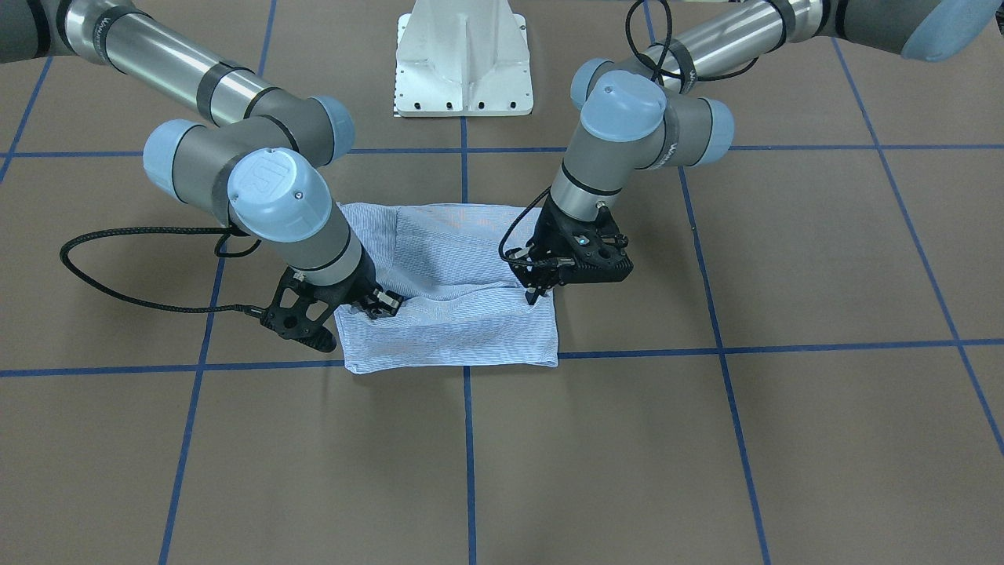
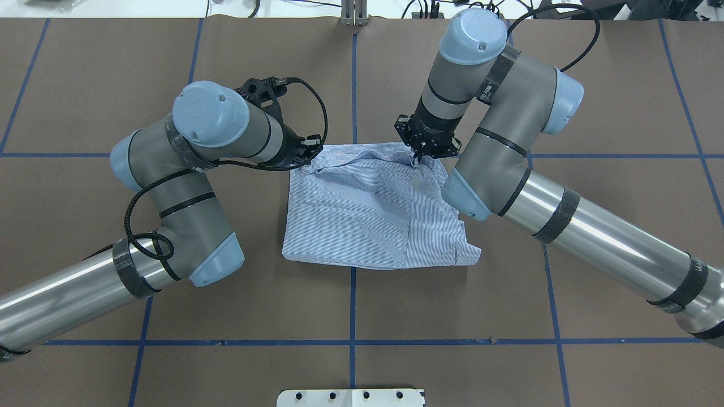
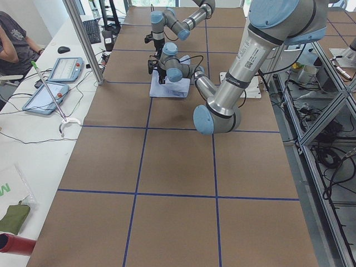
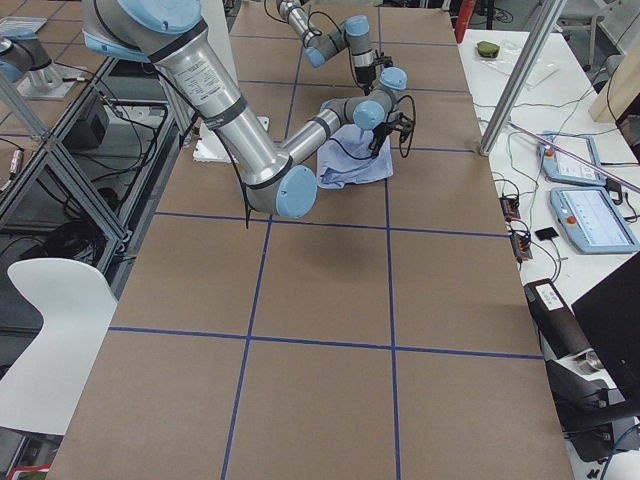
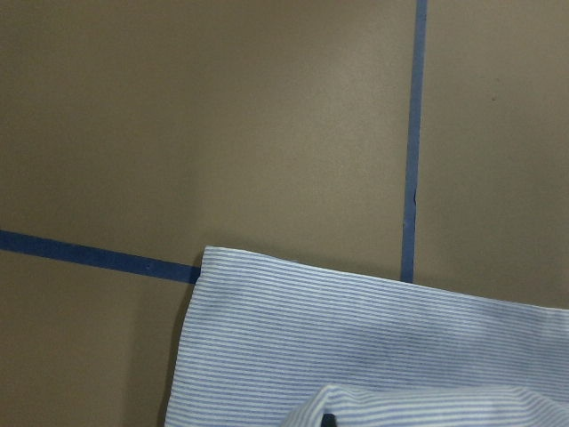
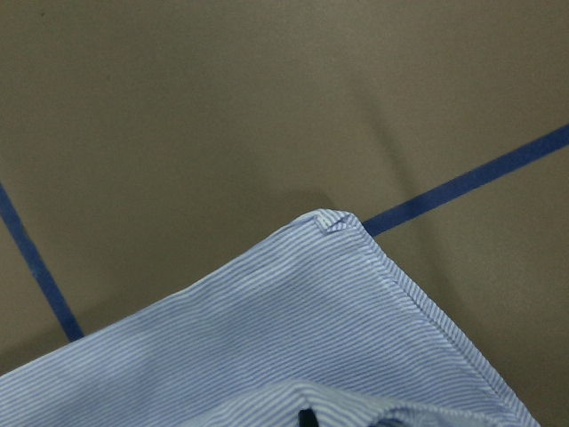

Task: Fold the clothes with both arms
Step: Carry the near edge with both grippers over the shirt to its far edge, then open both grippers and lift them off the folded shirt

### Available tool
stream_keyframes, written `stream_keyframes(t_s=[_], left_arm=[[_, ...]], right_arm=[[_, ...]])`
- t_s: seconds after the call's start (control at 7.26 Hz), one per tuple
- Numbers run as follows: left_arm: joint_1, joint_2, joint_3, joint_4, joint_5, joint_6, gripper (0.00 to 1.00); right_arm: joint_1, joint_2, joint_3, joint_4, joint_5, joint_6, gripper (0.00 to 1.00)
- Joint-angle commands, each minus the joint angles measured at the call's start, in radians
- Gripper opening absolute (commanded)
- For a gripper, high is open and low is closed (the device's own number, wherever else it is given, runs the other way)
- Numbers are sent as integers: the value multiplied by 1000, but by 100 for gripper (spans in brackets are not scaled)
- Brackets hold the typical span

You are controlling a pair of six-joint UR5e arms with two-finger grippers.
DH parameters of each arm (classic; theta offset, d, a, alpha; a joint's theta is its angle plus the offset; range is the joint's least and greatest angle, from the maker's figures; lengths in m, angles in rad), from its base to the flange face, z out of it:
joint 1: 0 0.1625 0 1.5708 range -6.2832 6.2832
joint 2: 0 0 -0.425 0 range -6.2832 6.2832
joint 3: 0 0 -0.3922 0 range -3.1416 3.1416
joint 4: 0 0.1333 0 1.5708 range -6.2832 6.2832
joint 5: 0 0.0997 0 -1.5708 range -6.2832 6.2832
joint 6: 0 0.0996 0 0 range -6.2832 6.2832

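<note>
The light-blue and white striped shirt (image 1: pixel 455 267) lies folded into a rough rectangle at the table's middle (image 2: pixel 362 215). My left gripper (image 1: pixel 535 294) is shut on a raised fold of the shirt at one side (image 2: pixel 310 154). My right gripper (image 1: pixel 382 306) is shut on the same fold at the other side (image 2: pixel 419 160). Both hold the fold a little above the lower layer, near the edge far from my base. Each wrist view shows a flat far corner of the shirt (image 5: pixel 356 338) (image 6: pixel 267 338) and the pinched fold at the bottom edge. Collar, buttons and label are hidden.
The brown table is marked with blue tape lines (image 2: pixel 353 305). My white pedestal base (image 1: pixel 464 63) stands at the near edge. A side bench with tablets (image 3: pixel 55 69) and a seated person (image 3: pixel 14 39) runs along the table's far side.
</note>
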Motion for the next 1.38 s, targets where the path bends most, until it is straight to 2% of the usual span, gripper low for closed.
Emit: stream_keyframes(t_s=[0.0,0.14,0.28,0.55,0.69,0.96,1.24], left_arm=[[-9,0,4,-2,1,1,86],[-16,-1,3,1,1,1,100],[-35,-1,3,4,0,1,100],[-64,2,3,16,-8,7,100],[-87,9,-5,24,-49,13,100],[-108,26,-63,131,-63,114,100],[-127,98,-155,140,-63,154,100]], right_arm=[[14,-2,-8,3,1,-8,100],[37,1,-10,6,20,-82,100],[66,-1,-10,7,65,-94,100],[66,-2,43,9,69,-92,100],[57,-10,82,6,60,-100,100],[-10,-5,82,70,-56,-213,100],[-23,-45,71,188,-129,-479,100]])
